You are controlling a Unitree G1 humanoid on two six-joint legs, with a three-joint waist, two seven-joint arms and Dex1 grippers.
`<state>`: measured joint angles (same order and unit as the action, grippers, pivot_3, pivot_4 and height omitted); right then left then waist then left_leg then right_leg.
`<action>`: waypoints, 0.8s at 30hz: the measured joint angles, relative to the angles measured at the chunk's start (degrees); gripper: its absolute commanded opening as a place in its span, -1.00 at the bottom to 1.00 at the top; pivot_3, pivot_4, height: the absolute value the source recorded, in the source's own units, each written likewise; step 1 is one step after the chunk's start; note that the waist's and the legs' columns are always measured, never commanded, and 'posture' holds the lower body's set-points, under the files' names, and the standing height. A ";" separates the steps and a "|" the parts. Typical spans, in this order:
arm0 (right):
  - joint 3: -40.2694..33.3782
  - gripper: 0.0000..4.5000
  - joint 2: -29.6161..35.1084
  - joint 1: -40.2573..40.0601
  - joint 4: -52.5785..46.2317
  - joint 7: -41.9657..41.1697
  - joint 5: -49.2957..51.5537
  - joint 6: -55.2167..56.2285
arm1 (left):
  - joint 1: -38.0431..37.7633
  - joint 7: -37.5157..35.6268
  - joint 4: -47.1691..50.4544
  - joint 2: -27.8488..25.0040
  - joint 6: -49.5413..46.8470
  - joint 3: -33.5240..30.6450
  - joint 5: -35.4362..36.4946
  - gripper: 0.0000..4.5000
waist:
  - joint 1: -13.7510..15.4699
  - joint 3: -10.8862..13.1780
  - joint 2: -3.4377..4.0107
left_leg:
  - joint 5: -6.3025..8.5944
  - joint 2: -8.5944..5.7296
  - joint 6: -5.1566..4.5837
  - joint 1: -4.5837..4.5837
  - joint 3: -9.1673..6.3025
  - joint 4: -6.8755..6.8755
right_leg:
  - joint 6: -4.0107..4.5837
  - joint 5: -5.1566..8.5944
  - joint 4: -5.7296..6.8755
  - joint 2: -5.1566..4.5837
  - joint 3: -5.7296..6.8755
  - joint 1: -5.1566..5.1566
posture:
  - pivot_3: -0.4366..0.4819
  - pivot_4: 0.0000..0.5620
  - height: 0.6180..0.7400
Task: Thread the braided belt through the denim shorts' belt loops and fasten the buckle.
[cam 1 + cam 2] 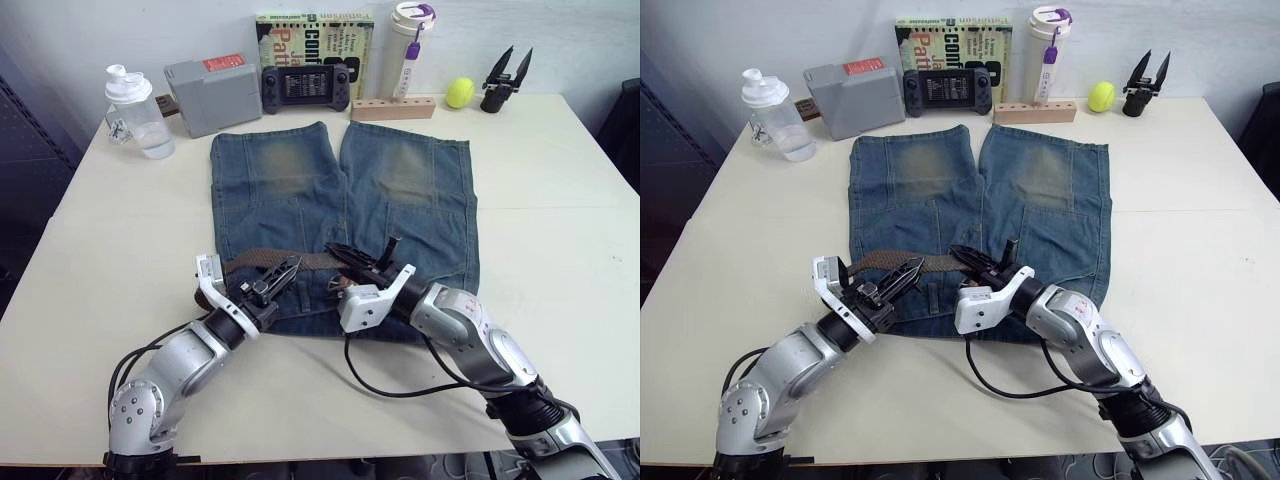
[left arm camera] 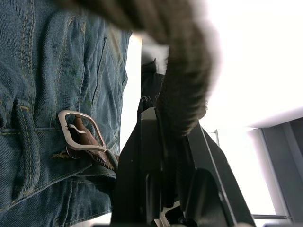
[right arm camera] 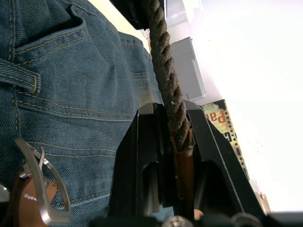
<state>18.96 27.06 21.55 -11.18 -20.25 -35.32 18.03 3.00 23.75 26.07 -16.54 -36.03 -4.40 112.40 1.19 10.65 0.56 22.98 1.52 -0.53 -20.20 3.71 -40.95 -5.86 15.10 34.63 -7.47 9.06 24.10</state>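
Observation:
The denim shorts (image 1: 340,190) lie flat on the white table (image 1: 560,220), waistband toward me. The braided belt (image 1: 262,258) runs brown across the shorts just above the waistband. My left gripper (image 1: 291,268) is shut on the belt near its left part. My right gripper (image 1: 338,252) is shut on the belt further right, where the braid (image 3: 165,75) passes between its fingers. The silver buckle (image 2: 78,131) rests on the denim by the waistband, beside a belt loop (image 2: 26,137). It also appears in the right wrist view, buckle (image 3: 40,198), below the same belt loop (image 3: 19,78).
Along the table's far edge stand a clear bottle (image 1: 136,112), a grey box (image 1: 212,92), a black game console (image 1: 306,87), a book (image 1: 314,40), a white tumbler (image 1: 408,50), a wooden block (image 1: 392,108), a yellow ball (image 1: 460,93) and a black tool (image 1: 505,82).

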 measured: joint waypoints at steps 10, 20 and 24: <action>-3.16 0.97 -1.36 -2.50 -3.80 -10.14 18.47 -8.82 | -0.07 -3.32 -2.24 -3.48 -0.86 -2.21 -0.29 -1.00 | 0.05 0.00 0.00 | 0.00 0.01 0.00 0.00 -0.02 0.00 | 0.00 0.00 -0.02 0.04 0.04 -0.03 | -0.05 -0.47 0.76; -18.29 0.97 8.95 -5.40 -6.91 -27.40 48.37 -31.10 | -7.45 -16.58 -6.99 -16.30 -6.67 -10.81 -7.90 -1.00 | 0.22 0.04 0.06 | 0.01 0.00 -0.02 -0.01 0.08 0.06 | 0.00 0.00 -0.10 0.05 0.06 -0.03 | -0.05 -0.47 0.76; -21.52 0.97 11.02 -5.88 -9.70 -30.41 58.66 -41.79 | -7.73 -19.34 -6.98 -16.88 -8.12 -10.58 -11.39 -1.00 | 0.23 0.04 0.07 | 0.01 0.00 -0.01 -0.01 0.08 0.07 | 0.00 0.00 -0.10 0.04 0.05 -0.03 | -0.05 -0.47 0.76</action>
<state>-2.56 38.08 15.66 -20.89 -50.66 23.33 -23.77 -4.73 4.42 19.09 -33.42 -44.15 -14.98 101.02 1.43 10.70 0.63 22.99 1.52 -0.54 -20.21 3.80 -40.88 -5.86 15.10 34.53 -7.44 9.11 24.07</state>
